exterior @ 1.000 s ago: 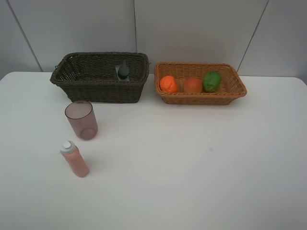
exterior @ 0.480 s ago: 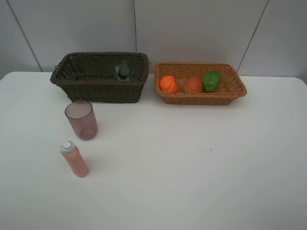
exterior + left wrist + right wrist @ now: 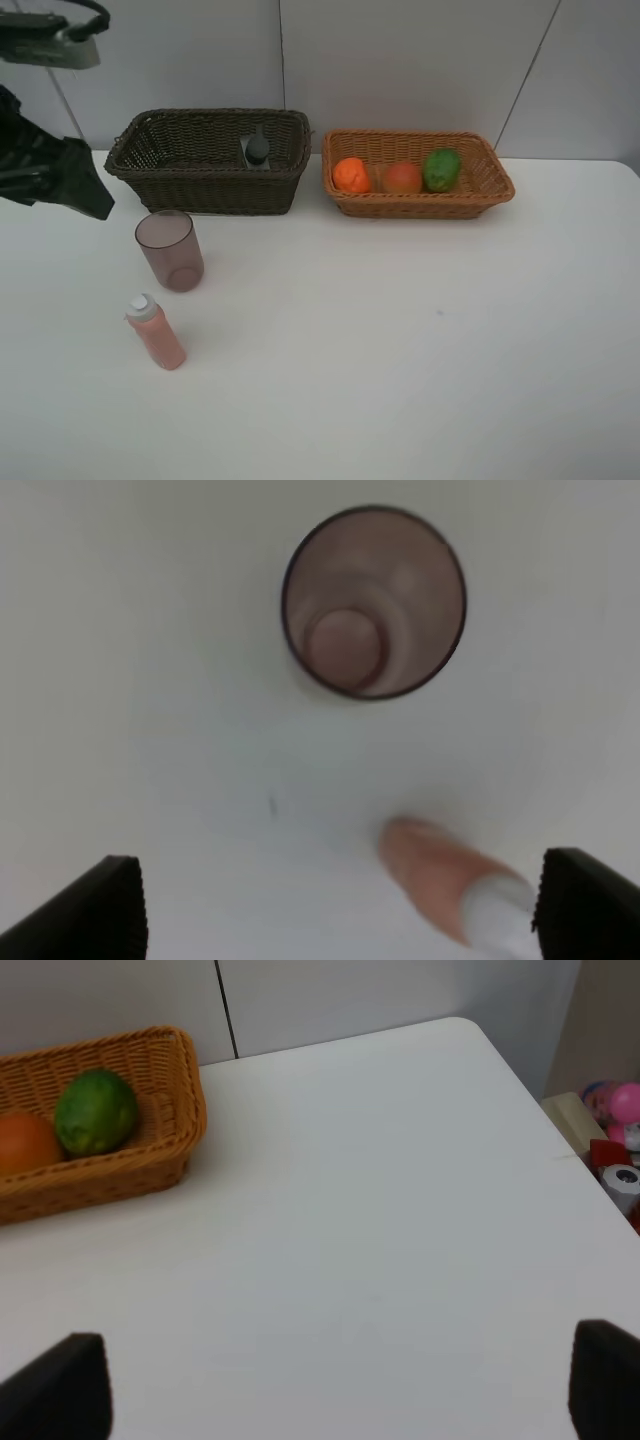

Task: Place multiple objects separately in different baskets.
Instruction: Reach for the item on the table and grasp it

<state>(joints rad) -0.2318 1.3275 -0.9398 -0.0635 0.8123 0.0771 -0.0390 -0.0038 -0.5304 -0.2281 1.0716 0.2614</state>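
Left gripper (image 3: 355,908): jaws wide, nothing held, hanging over the table in front of the dark brown deep wicker basket (image 3: 200,190). Right gripper (image 3: 330,1380): jaws wide, nothing held, far off to that basket's right.

- Translucent mauve cup (image 3: 170,250): upright, just in front of the dark basket's left end.
- Pink bottle with white cap (image 3: 155,333): farther out in front of the dark basket, beyond the cup and apart from it.
- Dark grey bottle (image 3: 257,148): inside the dark basket, toward its right end.
- Light orange-tan shallow wicker basket (image 3: 420,208): just right of the dark one. It holds, in a row going away from the dark basket, the orange (image 3: 351,175), the red-yellow peach (image 3: 402,178) and the green lime (image 3: 441,170).
- Left arm (image 3: 55,170): left of the dark basket.

Surface: plain white table (image 3: 400,350) with rounded corners. Behind the dark basket there's a pale grey panelled wall (image 3: 400,60) with dark seams. In the right wrist view, colourful clutter (image 3: 615,1140) sits past the table edge farthest from the dark basket.
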